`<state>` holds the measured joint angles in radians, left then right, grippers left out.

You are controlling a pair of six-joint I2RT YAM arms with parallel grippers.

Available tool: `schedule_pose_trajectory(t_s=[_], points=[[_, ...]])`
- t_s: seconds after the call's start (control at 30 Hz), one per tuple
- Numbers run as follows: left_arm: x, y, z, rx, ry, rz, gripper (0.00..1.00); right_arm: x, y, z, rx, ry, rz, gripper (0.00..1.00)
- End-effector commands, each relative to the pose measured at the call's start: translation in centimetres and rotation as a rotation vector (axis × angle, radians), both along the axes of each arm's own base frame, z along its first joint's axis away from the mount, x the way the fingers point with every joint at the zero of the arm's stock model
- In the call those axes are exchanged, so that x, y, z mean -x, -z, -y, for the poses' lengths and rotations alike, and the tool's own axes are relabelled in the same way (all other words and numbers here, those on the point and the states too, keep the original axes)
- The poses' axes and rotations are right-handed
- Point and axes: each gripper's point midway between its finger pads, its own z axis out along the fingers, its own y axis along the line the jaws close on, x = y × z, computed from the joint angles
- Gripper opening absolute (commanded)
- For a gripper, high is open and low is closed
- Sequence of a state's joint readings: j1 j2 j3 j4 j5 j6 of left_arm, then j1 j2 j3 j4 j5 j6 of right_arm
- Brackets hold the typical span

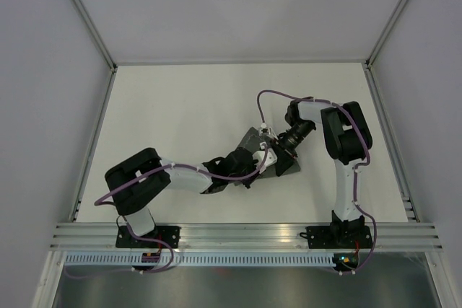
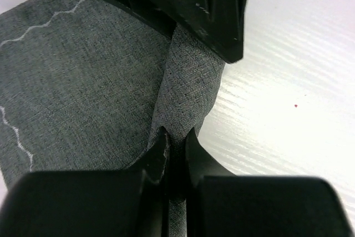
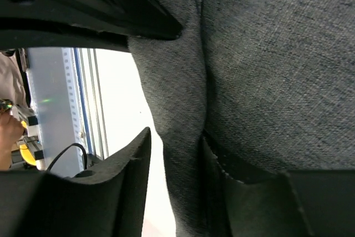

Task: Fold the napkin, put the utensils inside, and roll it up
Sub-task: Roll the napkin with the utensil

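Observation:
The dark grey napkin (image 1: 251,138) lies bunched at the middle of the white table, mostly covered by both grippers. In the left wrist view, my left gripper (image 2: 176,134) is shut on a raised fold of the napkin (image 2: 83,81), which has a thin light stitched line near its edge. My right gripper (image 3: 175,134) is open around the same fold of the napkin (image 3: 277,70). The cloth rests against its right finger (image 3: 216,165), with a gap on the other side. From above, the left gripper (image 1: 253,162) and the right gripper (image 1: 273,153) nearly meet. The utensils are out of view.
White walls enclose the table (image 1: 180,106) on three sides. An aluminium rail (image 1: 245,236) with the arm bases runs along the near edge. The right arm's black body (image 2: 194,4) fills the top of the left wrist view.

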<state>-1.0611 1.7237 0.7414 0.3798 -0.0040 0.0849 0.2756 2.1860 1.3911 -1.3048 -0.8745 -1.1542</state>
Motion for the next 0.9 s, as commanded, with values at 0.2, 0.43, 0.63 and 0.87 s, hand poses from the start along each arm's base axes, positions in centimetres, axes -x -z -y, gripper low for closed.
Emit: schedule_pose_trajectory(t_s=[0.2, 0.43, 0.63, 0.87], points=[[4.8, 5.5, -1.8, 0.074, 0.035, -0.469, 0.02, -2.9, -1.8, -0.9, -0.086, -0.007, 0.29, 0.55], [6.6, 7.5, -2.5, 0.106, 0.0, -0.668, 0.02, -7.1, -5.9, -0.7, -0.108, 0.123, 0.538, 0.62], [7.7, 8.9, -3.8, 0.12, -0.046, -0.886, 0.02, -7.5, -7.3, 0.6, -0.143, 0.059, 0.697, 0.64], [8.2, 9.0, -5.1, 0.112, -0.093, -1.048, 0.02, -2.9, -6.6, 1.9, -0.179, -0.032, 0.823, 0.66]])
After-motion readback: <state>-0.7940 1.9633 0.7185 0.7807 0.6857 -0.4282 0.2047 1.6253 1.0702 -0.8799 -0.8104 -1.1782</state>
